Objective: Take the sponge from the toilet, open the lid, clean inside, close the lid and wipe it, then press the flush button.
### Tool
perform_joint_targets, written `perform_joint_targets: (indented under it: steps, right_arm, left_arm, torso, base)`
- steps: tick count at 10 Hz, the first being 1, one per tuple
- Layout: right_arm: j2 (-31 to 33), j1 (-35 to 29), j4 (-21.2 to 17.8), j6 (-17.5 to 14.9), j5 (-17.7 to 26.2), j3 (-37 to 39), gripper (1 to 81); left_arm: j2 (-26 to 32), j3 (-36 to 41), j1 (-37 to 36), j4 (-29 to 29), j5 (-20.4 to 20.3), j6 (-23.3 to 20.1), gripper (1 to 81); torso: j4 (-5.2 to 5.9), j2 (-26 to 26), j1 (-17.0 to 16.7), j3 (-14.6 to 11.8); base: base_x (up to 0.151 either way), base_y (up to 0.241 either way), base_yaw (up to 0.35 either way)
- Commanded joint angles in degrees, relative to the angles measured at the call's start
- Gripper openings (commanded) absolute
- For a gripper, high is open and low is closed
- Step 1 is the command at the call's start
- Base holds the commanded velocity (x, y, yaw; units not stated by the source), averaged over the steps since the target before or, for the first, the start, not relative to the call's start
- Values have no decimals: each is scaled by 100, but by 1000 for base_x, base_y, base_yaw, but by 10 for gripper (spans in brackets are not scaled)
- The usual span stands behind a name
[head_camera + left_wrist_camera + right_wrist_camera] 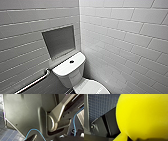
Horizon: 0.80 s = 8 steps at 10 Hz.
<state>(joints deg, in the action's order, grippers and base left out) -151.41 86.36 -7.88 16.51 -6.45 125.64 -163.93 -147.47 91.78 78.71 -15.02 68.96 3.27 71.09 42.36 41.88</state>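
Sponge [142, 115] off toilet [72, 75], bulging in right gripper [134, 138] clamped on it, floor tiles [102, 105] behind. Lid [90, 87] down, flush button [71, 61] on tank top [63, 68]. Niche [58, 41] in wall above. Left gripper [31, 138] — I can't tell its state.

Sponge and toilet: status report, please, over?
Sponge up against the right wrist camera, apparently gripped, off the toilet. Lid shut; flush button uncovered on the tank top. Nothing in the way seen.
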Motion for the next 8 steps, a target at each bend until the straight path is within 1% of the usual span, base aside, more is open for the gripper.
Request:
perform_joint_targets:
  steps: [1,2,3,5,6,7,8]
  right_arm:
    - [-525,115,207,-95,267,592,10]
    - [-700,159,304,-95,258,839,10]
    - [-831,203,330,-95,258,1013,10]
    - [-1155,282,585,-156,258,1504,10]
    - [-1359,282,612,-156,258,1822,10]
    - [-1491,290,612,-156,258,2025,10]
    - [-1588,299,621,-156,258,2139,10]
  left_arm:
    - [17,-36,46,30,140,-23,811]
    - [-26,-36,46,47,140,-23,811]
    - [-62,-36,46,65,209,-23,811]
    - [-123,-123,37,65,236,-23,811]
    - [-193,-273,37,73,236,-23,811]
    - [-273,-423,46,74,236,-23,811]
    - [-343,-581,46,83,236,-23,811]
  torso:
    - [2,-557,-358,-295]
    - [0,-756,-494,-402]
    - [0,-973,-638,-166]
    - [0,-1351,-883,-238]
    - [0,-1546,-1012,-242]
    - [0,-1766,-1154,-362]
    - [-2,-1976,-1289,-723]
  base:
    - [0,0,0]
    - [0,0,0]
    - [0,0,0]
    - [0,0,0]
    - [0,0,0]
    - [0,0,0]
    - [0,0,0]
